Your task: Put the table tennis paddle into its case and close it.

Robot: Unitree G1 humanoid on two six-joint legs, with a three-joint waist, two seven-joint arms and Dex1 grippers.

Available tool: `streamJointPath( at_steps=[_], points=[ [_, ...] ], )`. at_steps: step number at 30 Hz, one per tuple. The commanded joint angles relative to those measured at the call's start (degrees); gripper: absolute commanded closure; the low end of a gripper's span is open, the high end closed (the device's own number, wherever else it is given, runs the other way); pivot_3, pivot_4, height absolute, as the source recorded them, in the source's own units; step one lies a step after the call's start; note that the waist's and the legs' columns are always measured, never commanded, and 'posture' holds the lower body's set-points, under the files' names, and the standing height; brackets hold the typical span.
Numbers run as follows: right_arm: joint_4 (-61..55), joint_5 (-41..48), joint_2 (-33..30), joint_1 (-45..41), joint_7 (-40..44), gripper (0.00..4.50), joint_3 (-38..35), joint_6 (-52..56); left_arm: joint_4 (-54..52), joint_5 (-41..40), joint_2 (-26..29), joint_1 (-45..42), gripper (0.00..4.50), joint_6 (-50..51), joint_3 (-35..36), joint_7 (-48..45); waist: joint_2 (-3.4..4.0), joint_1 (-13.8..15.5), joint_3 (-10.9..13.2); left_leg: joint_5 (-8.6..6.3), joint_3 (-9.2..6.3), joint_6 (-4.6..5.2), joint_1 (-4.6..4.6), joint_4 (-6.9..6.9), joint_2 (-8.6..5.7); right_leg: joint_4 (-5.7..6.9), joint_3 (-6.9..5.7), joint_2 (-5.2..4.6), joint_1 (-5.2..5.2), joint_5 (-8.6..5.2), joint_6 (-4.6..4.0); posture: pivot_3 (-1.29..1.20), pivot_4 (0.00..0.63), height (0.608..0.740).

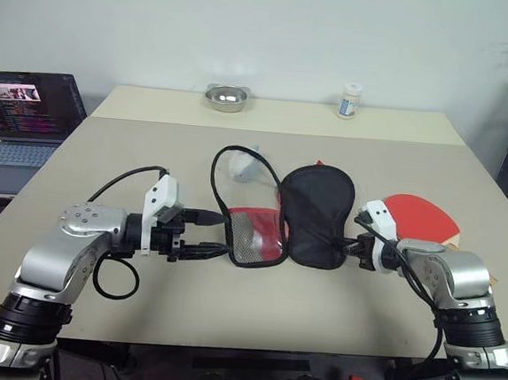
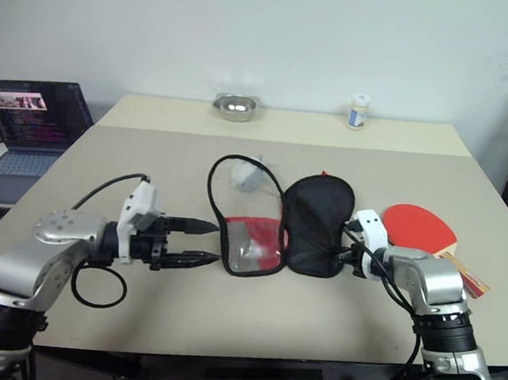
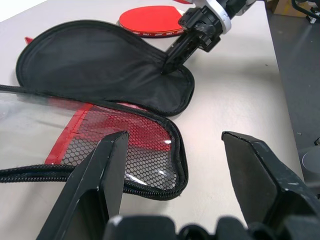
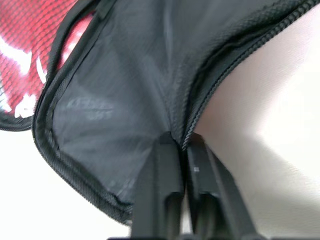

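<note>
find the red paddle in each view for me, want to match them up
Left eye view: table tennis paddle lies at right, beyond the right gripper.
Right eye view: same, at right.
Left wrist view: top centre, behind the case.
Right wrist view: no paddle visible.
Shared landmark: the case's black flap.

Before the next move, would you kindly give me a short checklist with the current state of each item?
1. Case unzipped and spread flat on the table: ok.
2. Table tennis paddle out in the open beside the case, not yet inside: ok.
3. Left gripper open and holding nothing, at the case's red mesh half: ok.
4. Right gripper released from the black flap: not ok, fingers pinched at its edge.
5. Paddle handle free to grasp: cannot tell, behind the right arm.
</note>
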Motion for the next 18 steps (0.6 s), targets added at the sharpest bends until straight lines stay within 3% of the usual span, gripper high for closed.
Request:
streamJointPath(
  at_steps=[1, 9, 13, 18],
  points=[
    [-0.8, 0.3, -1.2, -0.9, 0.1, 2.79, -1.6, -0.8, -0.7, -0.3, -0.2, -0.6, 1.27, -0.7, 0.8, 0.5, 0.0, 0.0, 0.0, 0.0, 0.0, 0.0, 0.0, 0.0, 0.0, 0.0, 0.01, 0.0, 0.0, 0.0, 0.0, 0.0, 0.15, 0.74],
    [-7.2, 2.1, -9.5, 0.7, 4.9, 0.04, -3.3, -2.2, -1.8, -0.6, -0.6, -0.5, 1.27, 0.9, 1.2, 2.8, 0.0, 0.3, 0.0, 0.0, 0.0, 0.0, -0.02, 0.0, 0.0, -0.04, 0.0, 0.0, -0.01, 0.0, 0.0, 0.0, 0.15, 0.74],
    [-5.5, 2.4, -13.4, -0.2, 6.8, 0.04, -7.7, -5.9, -4.0, 0.0, -1.7, -1.6, 1.27, 3.0, -0.2, 6.1, -0.02, 0.4, 0.0, 0.0, 0.01, 0.0, 0.0, 0.01, 0.01, -0.01, -0.01, 0.0, 0.0, 0.0, 0.01, 0.0, 0.15, 0.74],
    [1.4, -0.6, -18.3, 3.0, 9.8, 0.04, -10.0, -17.7, -5.6, -0.2, -5.5, -6.9, 1.27, 4.1, -1.6, 10.1, -0.08, 0.8, 0.0, 0.0, 0.15, 0.0, -0.01, 0.02, -0.03, -0.06, -0.02, 0.0, 0.04, 0.0, 0.01, 0.0, 0.15, 0.74]
  ],
)
